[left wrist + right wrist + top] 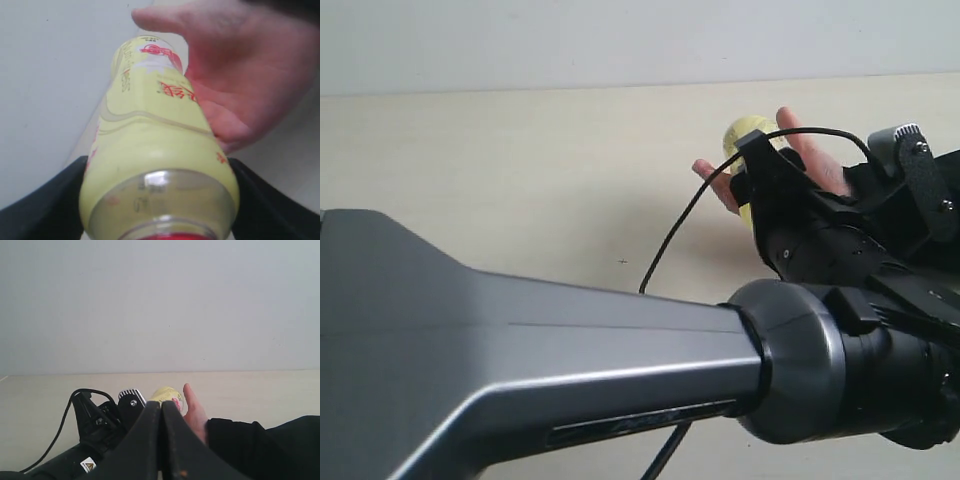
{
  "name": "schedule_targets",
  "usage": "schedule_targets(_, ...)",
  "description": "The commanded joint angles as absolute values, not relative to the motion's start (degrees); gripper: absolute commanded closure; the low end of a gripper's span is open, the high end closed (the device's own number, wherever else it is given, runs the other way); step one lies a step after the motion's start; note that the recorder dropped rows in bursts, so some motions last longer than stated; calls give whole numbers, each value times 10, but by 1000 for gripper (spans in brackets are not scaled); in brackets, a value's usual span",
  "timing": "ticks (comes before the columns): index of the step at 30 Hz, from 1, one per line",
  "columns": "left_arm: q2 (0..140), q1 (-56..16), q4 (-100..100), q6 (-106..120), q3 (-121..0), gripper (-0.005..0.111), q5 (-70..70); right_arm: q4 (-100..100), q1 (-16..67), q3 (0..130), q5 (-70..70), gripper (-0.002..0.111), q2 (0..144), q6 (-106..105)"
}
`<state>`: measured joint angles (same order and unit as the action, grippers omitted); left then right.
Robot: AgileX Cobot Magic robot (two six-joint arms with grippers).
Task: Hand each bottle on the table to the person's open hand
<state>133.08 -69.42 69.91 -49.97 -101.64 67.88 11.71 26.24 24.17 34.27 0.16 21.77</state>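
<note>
The yellow bottle (744, 135) with its red cap (170, 235) is held in my left gripper (752, 168), which is shut on it near the cap end. In the left wrist view the black fingers (47, 200) flank the yellow bottle (155, 150), and the open hand (245, 75) rests against its far end. The hand (815, 158) with a black sleeve (865, 180) comes in from the right. My right gripper (161, 407) is shut and empty, behind the left gripper, with the yellow bottle (167, 394) and the hand (195, 415) beyond it. The other bottles are out of view.
My left arm's big grey link (520, 360) fills the lower exterior view and hides the table below it. A black cable (670, 240) loops from the gripper. The beige table (520, 180) runs back to a pale wall (620, 40).
</note>
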Motion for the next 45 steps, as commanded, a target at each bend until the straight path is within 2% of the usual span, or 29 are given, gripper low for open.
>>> schedule_targets(1,1327,-697,692,-530,-1015,107,655,120,260,245,342,108,0,217)
schedule_targets(24,1369,-697,669,-497,-1015,106,647,120,260,245,342,108,0,217)
schedule_targets(27,1369,-697,667,-497,-1015,95,647,120,260,245,342,108,0,217)
schedule_targets(28,1369,-697,666,-497,-1015,82,647,120,260,245,342,108,0,217)
schedule_targets(29,1369,-697,665,-497,-1015,75,648,120,260,245,342,108,0,217)
schedule_targets(30,1369,-697,665,-497,-1015,57,649,120,260,245,342,108,0,217)
schedule_targets(31,1369,-697,665,-497,-1015,50,651,120,260,245,342,108,0,217)
schedule_targets(32,1369,-697,665,-497,-1015,35,653,120,260,245,342,108,0,217)
schedule_targets(34,1369,-697,665,-497,-1015,25,664,120,260,245,342,108,0,217)
schedule_targets(45,1366,-699,667,-497,-1015,24,700,120,260,245,342,108,0,217)
